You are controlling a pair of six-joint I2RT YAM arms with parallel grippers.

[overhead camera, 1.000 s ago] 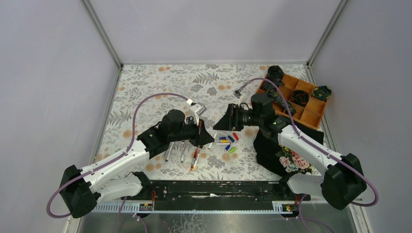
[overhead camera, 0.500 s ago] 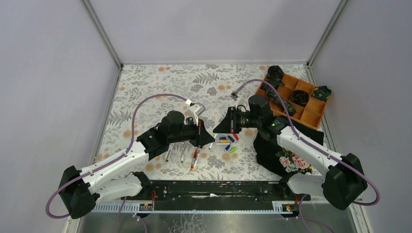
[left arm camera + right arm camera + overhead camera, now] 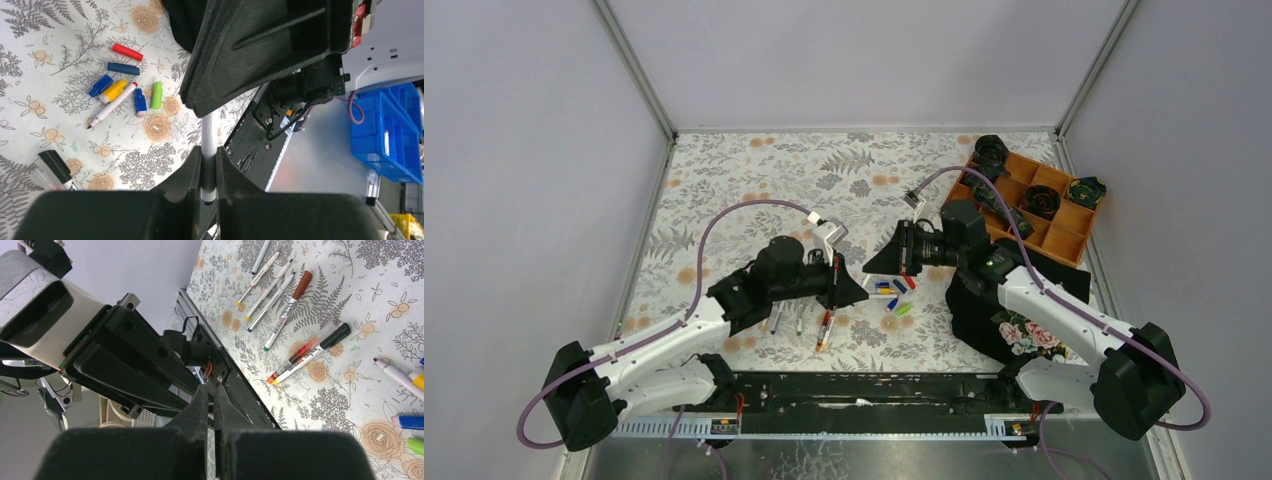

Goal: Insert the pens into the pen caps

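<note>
A white-grey pen is pinched in my left gripper, lifted off the table. Its far end disappears behind my right gripper. In the top view the left gripper and right gripper meet tip to tip above the mat. The right gripper is shut, and nothing shows between its fingers. Pen caps lie in a loose group: red, dark blue, yellow, green. A red-tipped pen lies among them. Several more pens lie on the mat.
An orange divided tray holding dark items stands at the back right. A black floral cloth lies under the right arm. A black rail runs along the near edge. A black-capped pen lies near the caps.
The right gripper's jaws have gone from open to shut at the left gripper's tip. The left gripper, still holding its pen, has shifted slightly toward the near edge.
</note>
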